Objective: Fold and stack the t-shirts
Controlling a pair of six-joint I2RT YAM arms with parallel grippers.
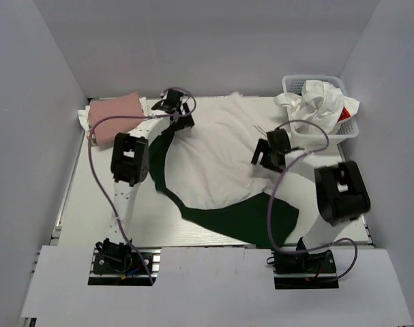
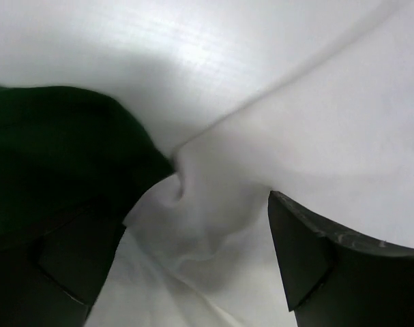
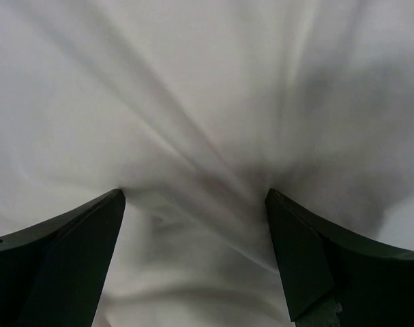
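Observation:
A white t-shirt (image 1: 213,153) with dark green parts (image 1: 251,218) lies spread and rumpled across the middle of the table. My left gripper (image 1: 179,116) is down at its far left edge, where white cloth (image 2: 213,204) meets green cloth (image 2: 56,157). It stands open (image 2: 196,225), with a white fold between the fingers. My right gripper (image 1: 264,155) is open over the shirt's right side. In the right wrist view it (image 3: 193,197) straddles puckered white cloth (image 3: 207,136), its tips touching the cloth. A folded pink t-shirt (image 1: 114,109) lies at the far left.
A white mesh basket (image 1: 292,83) stands at the far right corner with a crumpled white shirt bearing a red mark (image 1: 322,102) hanging over its rim. White walls close the table (image 1: 91,211) on three sides.

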